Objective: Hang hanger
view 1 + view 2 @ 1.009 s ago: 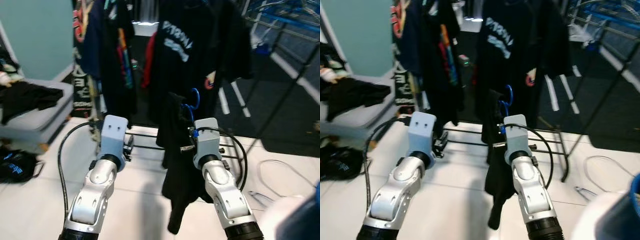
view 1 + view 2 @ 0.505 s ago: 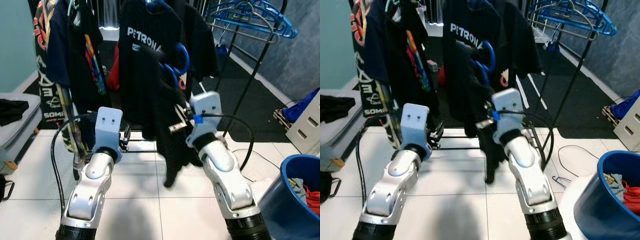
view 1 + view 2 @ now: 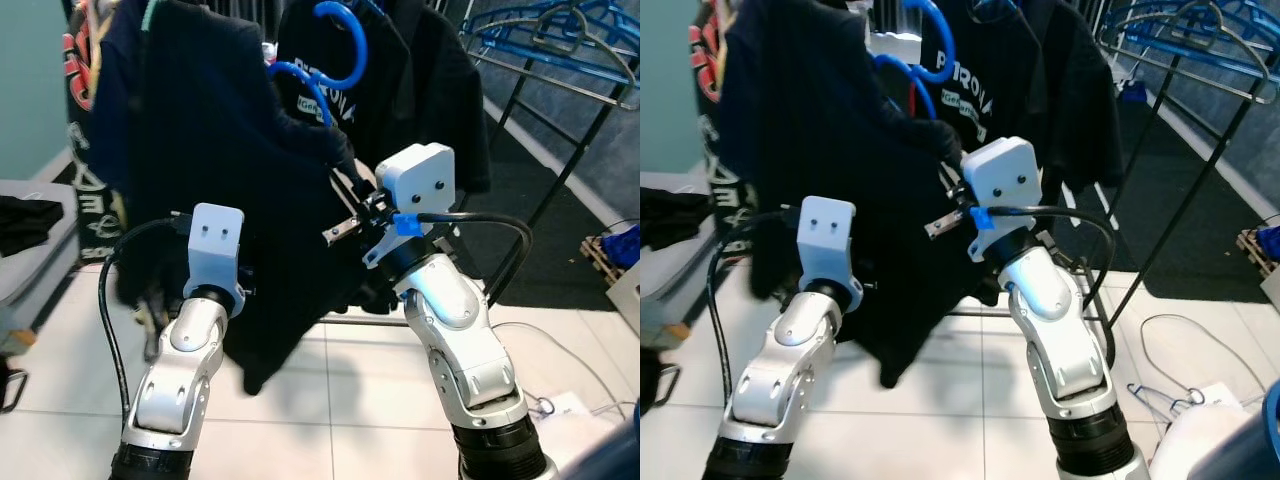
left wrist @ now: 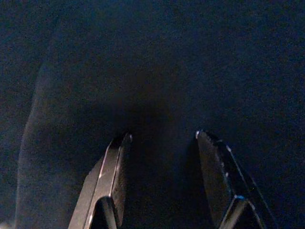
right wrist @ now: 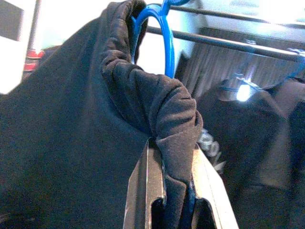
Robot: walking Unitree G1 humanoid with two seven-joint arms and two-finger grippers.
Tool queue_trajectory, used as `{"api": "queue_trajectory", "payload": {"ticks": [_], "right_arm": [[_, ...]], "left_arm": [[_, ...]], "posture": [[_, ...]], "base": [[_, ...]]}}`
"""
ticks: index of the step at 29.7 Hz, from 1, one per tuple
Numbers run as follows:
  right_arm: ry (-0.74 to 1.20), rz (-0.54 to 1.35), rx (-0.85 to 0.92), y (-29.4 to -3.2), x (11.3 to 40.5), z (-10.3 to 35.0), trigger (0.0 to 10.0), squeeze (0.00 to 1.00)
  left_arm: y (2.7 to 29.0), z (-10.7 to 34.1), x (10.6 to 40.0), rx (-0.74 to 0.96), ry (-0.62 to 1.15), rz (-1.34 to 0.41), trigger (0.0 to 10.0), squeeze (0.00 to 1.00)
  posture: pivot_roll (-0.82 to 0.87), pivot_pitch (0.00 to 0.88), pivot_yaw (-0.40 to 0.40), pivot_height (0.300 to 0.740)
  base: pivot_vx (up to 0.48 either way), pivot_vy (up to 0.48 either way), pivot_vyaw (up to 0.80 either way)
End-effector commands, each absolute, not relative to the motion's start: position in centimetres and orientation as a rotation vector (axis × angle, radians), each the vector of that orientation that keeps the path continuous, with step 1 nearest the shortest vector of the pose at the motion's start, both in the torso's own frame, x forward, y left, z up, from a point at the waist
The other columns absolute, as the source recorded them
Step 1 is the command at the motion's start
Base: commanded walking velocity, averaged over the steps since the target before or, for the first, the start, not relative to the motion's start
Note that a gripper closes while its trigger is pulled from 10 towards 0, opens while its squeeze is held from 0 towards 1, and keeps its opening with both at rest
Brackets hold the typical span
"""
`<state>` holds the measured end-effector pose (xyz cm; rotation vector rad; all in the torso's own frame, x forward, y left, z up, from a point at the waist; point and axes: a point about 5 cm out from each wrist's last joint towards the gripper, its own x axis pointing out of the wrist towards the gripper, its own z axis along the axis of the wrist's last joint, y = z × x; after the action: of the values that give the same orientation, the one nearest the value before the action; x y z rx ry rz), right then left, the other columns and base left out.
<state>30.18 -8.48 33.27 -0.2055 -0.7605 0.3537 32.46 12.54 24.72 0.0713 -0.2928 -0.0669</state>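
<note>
A blue hanger (image 3: 343,48) carries a black shirt (image 3: 215,190) that drapes down and to the left. My right gripper (image 5: 171,160) is shut on the bunched shirt cloth over the hanger's shoulder and holds it high before the clothes rack. In the right wrist view the blue hook (image 5: 167,45) rises close to a dark rail (image 5: 228,44); I cannot tell whether it touches the rail. My left gripper (image 4: 164,143) stands open against the dark cloth. In the eye views the shirt covers its fingers, beyond the left wrist (image 3: 215,240).
Other dark shirts (image 3: 430,80) hang on the rack behind. Empty blue hangers (image 3: 560,25) sit on a black stand (image 3: 560,165) at the right. A grey seat (image 3: 30,265) with dark clothes is at the left. A cable (image 3: 570,345) lies on the white tiled floor.
The camera has tilted up. My right gripper has lifted the hanger and shirt higher, toward the rail. The shirt has swung left behind my left arm.
</note>
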Motion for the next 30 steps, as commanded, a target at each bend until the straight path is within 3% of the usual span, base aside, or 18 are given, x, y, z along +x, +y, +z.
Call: {"api": "queue_trajectory", "payload": {"ticks": [1,3,5,10,14,16,23,30], "right_arm": [[-0.813,0.182,-0.187,-10.5,30.5,34.3,10.0,0.0],[-0.798,0.041,-0.226,-12.1,31.3,34.6,10.0,0.0],[-0.787,0.04,-0.231,-12.4,31.4,34.6,10.0,0.0],[-0.766,0.09,-0.22,-12.4,31.6,34.4,10.0,0.0],[-0.687,0.32,-0.136,-11.3,32.0,33.4,10.0,0.0],[-0.673,0.347,-0.124,-11.3,32.2,33.2,10.0,0.0],[-0.68,0.272,-0.119,-12.1,33.6,34.6,10.0,0.0],[-0.748,0.374,-0.165,-10.7,33.3,36.6,10.0,0.0]], "left_arm": [[12.2,24.3,32.5,0.077,-0.284,-0.086,10.0,0.0],[12.1,24.3,32.4,0.08,-0.289,-0.094,10.0,0.0],[12.1,24.3,32.3,0.082,-0.29,-0.096,10.0,0.0],[12.1,24.2,32.3,0.087,-0.29,-0.102,10.0,0.0],[12.5,23.4,31.9,0.11,-0.268,-0.112,10.0,0.0],[12.6,23.1,31.8,0.118,-0.256,-0.115,10.0,0.0],[12.6,22.5,31.5,0.123,-0.243,-0.127,10.0,0.0],[11.5,22.5,31.1,0.117,-0.266,-0.218,10.0,0.0]], "posture": [[-0.05,0.181,-0.055,0.74],[-0.05,0.181,-0.054,0.74],[-0.05,0.18,-0.053,0.74],[-0.05,0.179,-0.052,0.74],[-0.05,0.175,-0.053,0.74],[-0.05,0.175,-0.053,0.74],[-0.05,0.169,-0.051,0.74],[-0.06,0.163,-0.049,0.74]], "base": [[0.48,0.0,0.0],[0.48,0.0,0.0],[0.48,0.0,0.0],[0.48,0.0,0.0],[0.48,0.0,0.0],[0.48,0.0,0.0],[0.48,0.0,0.0],[0.132,0.0,0.0]]}}
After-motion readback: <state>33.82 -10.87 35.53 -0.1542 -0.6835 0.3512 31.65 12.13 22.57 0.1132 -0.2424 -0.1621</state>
